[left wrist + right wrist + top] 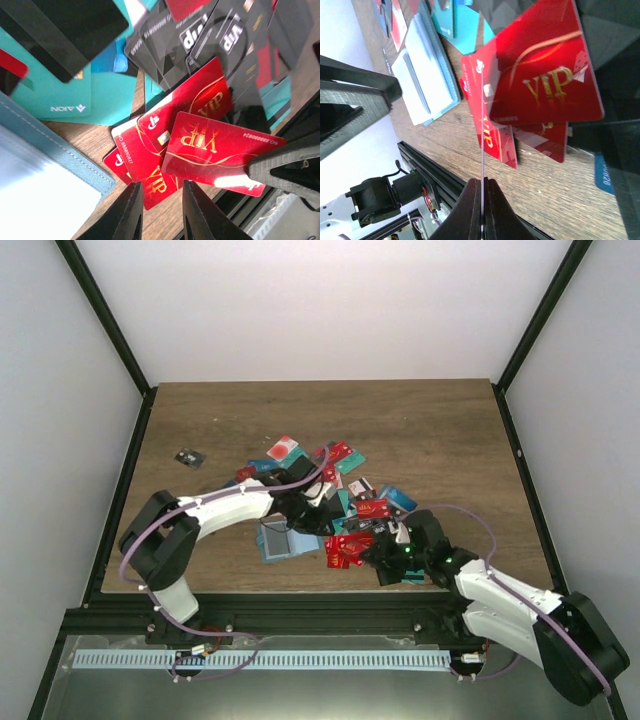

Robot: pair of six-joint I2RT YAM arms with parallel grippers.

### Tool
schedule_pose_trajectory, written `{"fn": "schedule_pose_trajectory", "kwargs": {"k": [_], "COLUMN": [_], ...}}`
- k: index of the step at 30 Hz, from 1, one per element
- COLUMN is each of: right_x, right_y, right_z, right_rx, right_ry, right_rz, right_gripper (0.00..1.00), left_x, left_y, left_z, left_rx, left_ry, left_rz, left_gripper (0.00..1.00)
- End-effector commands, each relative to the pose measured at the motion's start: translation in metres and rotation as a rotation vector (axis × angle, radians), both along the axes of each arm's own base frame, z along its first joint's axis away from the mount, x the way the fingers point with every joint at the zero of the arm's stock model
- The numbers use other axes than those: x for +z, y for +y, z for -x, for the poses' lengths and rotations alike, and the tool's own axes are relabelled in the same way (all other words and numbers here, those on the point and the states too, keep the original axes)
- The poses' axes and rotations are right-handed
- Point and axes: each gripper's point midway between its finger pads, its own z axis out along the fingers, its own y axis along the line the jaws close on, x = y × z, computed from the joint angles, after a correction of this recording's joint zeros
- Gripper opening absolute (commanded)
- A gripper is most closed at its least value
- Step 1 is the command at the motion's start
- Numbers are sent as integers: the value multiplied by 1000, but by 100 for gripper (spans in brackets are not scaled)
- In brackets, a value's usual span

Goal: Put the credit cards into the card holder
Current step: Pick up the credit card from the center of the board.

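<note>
left gripper [160,192]: mine, open to a narrow gap with nothing between the fingers. It hangs low over the wood at the near edge of the pile.
right gripper [483,182]: mine, fingers closed on one thin card. I see that card edge-on, running straight out from between my tips.
held card [210,150]: red, gold "VIP" print. My right finger covers one corner, and it sits above the other reds.
card holder [279,543]: teal-blue, lying open and flat on the table [450,440], pale inner pockets facing up. It sits on the near-left side of the pile, close under my left gripper and to the left of my right gripper. I can't tell if any card is already in a pocket.
loose red cards [540,80]: several overlapping flat on the wood, just beside the holder's edge and under the held card.
credit cards [345,485]: scattered heap mid-table, mostly red, some teal, blue and dark ones mixed in.
teal card [65,100]: flat, partly under a black card, next to the holder.
small dark item [188,458]: alone at far left, well apart from the pile. Too small to identify.
</note>
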Motion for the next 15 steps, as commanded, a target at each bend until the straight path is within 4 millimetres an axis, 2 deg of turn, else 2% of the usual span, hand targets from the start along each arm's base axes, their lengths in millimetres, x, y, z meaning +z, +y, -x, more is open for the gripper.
{"fn": "schedule_pose_trajectory", "kwargs": {"k": [1, 9, 15], "right_x": [19, 62, 104], "right_y": [3, 12, 16], "right_z": [-11, -46, -83], "right_rx": [12, -8, -110], "right_ry": [-50, -144, -193], "right_rz": [39, 78, 51], "right_gripper": [1, 1, 1], "left_x": [32, 97, 148], "left_y": [8, 28, 43], "left_z": [-18, -53, -78], "left_rx": [54, 158, 294], "left_ry": [-59, -158, -177], "left_rz": [11, 70, 197], "left_gripper": [27, 51, 58]}}
